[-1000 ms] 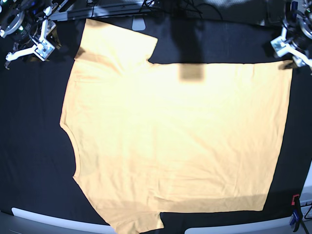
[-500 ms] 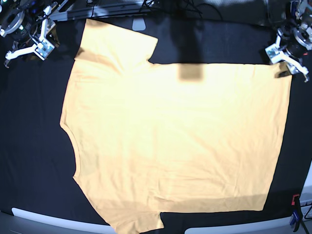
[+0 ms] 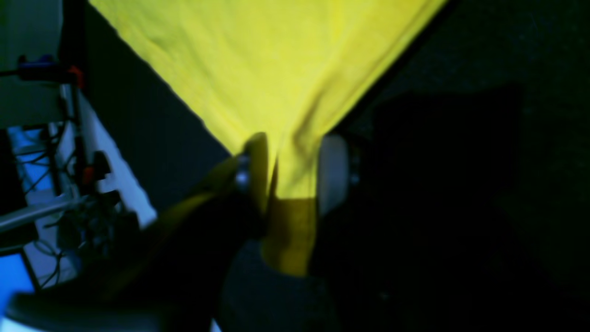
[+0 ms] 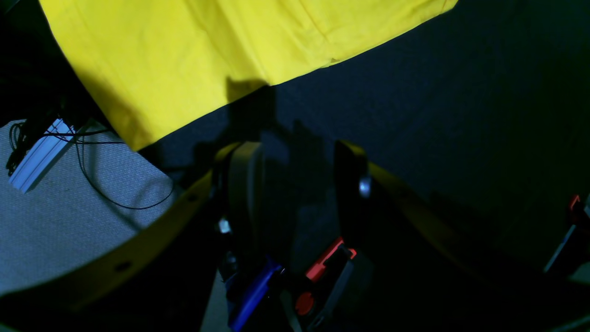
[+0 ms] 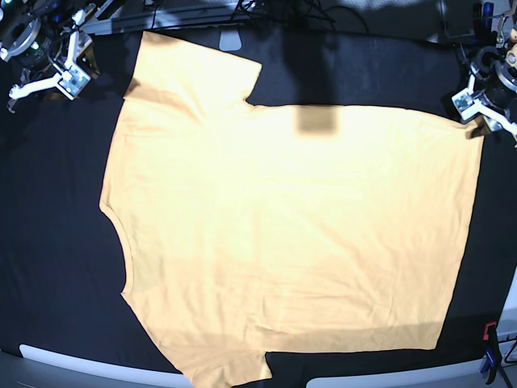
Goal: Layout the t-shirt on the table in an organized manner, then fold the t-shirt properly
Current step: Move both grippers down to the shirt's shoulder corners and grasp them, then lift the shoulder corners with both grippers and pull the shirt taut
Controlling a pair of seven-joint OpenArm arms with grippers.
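Base view: we record the t-shirt [image 5: 283, 234] spread flat across the table [image 5: 48, 242], neckline toward its left edge. Layout looks nearly complete to us; no fold is made yet. The left gripper [image 5: 482, 111] sits at the shirt's far right corner.

Left wrist view: we see its jaws pinching that corner of cloth.

Right wrist view: the right gripper [image 4: 295, 184] hovers at the far left corner, jaws apart, holding nothing, beside the sleeve.

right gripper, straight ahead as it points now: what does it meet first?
Likely bare table. The right gripper is open, with black cloth ahead of its jaws; the t-shirt edge lies further on. Depth is unclear.
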